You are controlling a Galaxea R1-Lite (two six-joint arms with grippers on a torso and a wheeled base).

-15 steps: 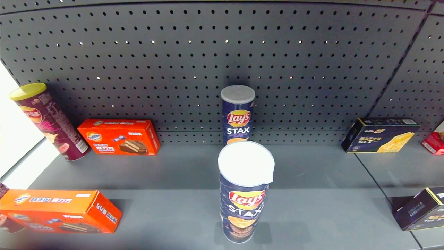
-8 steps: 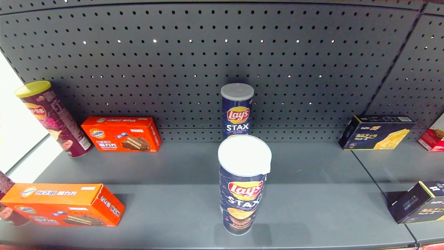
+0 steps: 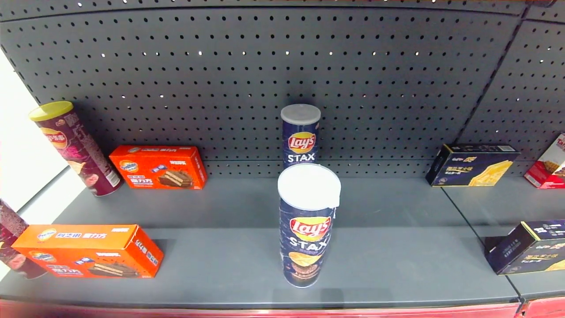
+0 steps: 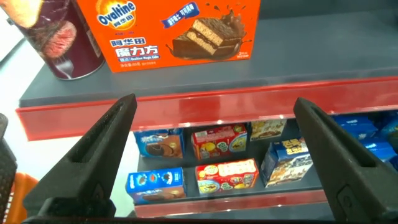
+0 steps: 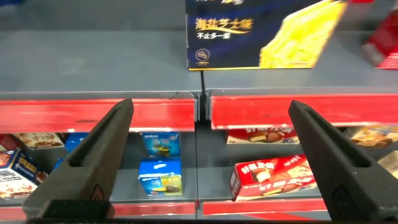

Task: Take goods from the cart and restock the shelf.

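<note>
Standing upright near front edge of grey shelf (image 3: 388, 247), centre: front chip can (image 3: 307, 229), dark blue, white lid on. Standing right behind it, against pegboard back (image 3: 220, 66): rear chip can (image 3: 301, 137), grey lid. Lying on left side: front orange box (image 3: 88, 251) & back orange box (image 3: 160, 167), w/ maroon can (image 3: 75, 148) standing just beside the back one. Lying on right side: front dark box (image 3: 525, 247), back dark box (image 3: 472, 164), red box (image 3: 547, 161) at far edge. Hovering in front of red edge strip (image 4: 205, 106), fingers spread wide, gripping nothing: left gripper (image 4: 211, 162), facing front orange box. Hovering likewise, fingers wide apart, empty: right gripper (image 5: 211, 162), facing a dark box.
</note>
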